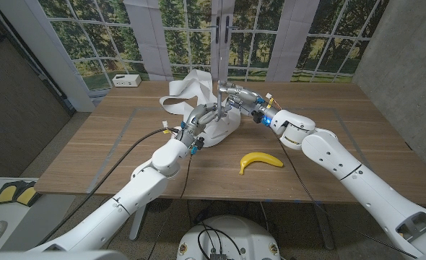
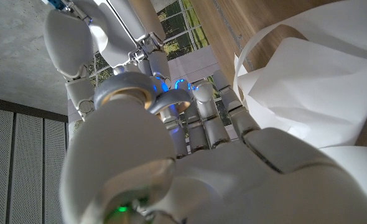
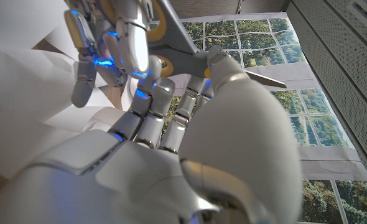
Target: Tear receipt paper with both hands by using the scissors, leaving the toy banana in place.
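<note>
Wooden table (image 1: 112, 155) holds the white receipt paper (image 1: 191, 90) near its far edge, where the left hand (image 1: 202, 121) grips the scissors' handles, the right hand (image 1: 236, 97) holds the scissors (image 3: 190, 53) just beside, blades up.

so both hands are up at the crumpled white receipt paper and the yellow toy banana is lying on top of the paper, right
Not quite. In the head view the yellow toy banana lies on the bare wooden table, apart from the crumpled white receipt paper. The left hand and right hand are at the paper.
</note>
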Robot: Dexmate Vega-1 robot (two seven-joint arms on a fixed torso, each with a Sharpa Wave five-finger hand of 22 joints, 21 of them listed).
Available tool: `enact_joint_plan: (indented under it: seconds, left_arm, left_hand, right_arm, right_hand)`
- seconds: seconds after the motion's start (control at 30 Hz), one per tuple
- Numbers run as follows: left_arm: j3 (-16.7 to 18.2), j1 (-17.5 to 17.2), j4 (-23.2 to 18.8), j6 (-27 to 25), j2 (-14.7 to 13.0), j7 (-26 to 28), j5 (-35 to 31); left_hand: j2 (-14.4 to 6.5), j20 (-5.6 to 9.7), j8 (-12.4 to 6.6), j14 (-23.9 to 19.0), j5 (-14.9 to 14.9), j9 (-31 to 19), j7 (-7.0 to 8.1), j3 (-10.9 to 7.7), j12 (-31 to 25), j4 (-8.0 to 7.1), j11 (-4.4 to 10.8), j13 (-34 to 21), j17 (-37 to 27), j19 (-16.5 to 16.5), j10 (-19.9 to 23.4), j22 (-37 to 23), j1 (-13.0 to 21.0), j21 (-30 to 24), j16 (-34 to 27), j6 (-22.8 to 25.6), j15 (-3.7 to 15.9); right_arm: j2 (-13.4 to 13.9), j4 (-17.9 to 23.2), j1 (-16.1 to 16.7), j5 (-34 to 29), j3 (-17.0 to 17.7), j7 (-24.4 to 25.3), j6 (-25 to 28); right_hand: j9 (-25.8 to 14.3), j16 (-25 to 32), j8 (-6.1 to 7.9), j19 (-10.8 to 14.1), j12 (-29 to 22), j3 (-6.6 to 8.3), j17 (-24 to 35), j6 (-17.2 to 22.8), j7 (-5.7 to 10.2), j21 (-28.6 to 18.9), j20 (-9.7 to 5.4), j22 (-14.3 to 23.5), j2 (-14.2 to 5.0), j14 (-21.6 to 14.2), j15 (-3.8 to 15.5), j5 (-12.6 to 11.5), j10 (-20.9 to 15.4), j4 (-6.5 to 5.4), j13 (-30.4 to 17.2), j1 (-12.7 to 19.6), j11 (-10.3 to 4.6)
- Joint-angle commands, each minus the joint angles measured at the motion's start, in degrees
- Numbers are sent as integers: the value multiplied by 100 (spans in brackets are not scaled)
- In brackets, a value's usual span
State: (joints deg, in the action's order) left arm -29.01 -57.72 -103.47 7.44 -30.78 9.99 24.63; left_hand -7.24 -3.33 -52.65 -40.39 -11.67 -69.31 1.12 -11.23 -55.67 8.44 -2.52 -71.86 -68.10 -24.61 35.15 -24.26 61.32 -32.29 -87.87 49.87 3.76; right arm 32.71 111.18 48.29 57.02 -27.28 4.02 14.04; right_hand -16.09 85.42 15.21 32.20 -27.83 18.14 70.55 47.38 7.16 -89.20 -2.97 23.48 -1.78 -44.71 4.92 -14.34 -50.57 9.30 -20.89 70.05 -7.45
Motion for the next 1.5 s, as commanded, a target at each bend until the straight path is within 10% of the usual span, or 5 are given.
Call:
enact_joint_plan:
  seconds: [0.03, 0.6, 1.5]
  left_arm:
    - [75, -99, 48, 133, 114, 44, 293]
    - [112, -134, 114, 231, 150, -217, 719]
    - [114, -42, 416, 599, 242, -582, 925]
  left_hand:
    - [-167, 19, -3828, -145, -45, -231, 33, -118, -3589, -25, 1204, -12, -116, -94, 1832, -39, -26, -90, -8, 84, 773]
    - [-219, 53, -3818, -328, -408, -221, -66, -535, -3582, 100, 1201, -13, -214, -88, 1914, -135, 251, -347, 135, 164, 788]
    - [-151, 36, -3814, -377, -572, -222, -160, -642, -3585, 23, 1193, -13, -213, -28, 1915, -181, 142, -503, 247, 110, 766]
  right_arm:
    - [11, 21, 12, 16, -22, 3, 43]
    - [22, 22, 21, 109, -31, -56, 97]
    - [21, -27, -66, 97, -63, -93, 165]
  right_hand:
    - [-13, 25, -15, 50, -40, 56, 16, 7, -27, -44, -911, 25, -336, -11, 749, -42, -264, -18, -310, 291, -142]
    - [-14, 30, -42, 43, -27, 64, 14, -33, -28, -39, -911, 19, -339, -6, 748, -39, -279, -24, -332, 276, -171]
    - [-17, 40, -104, 76, 9, 51, 14, -122, -23, -25, -907, -27, -301, 2, 747, -27, -379, -35, -287, 216, -220]
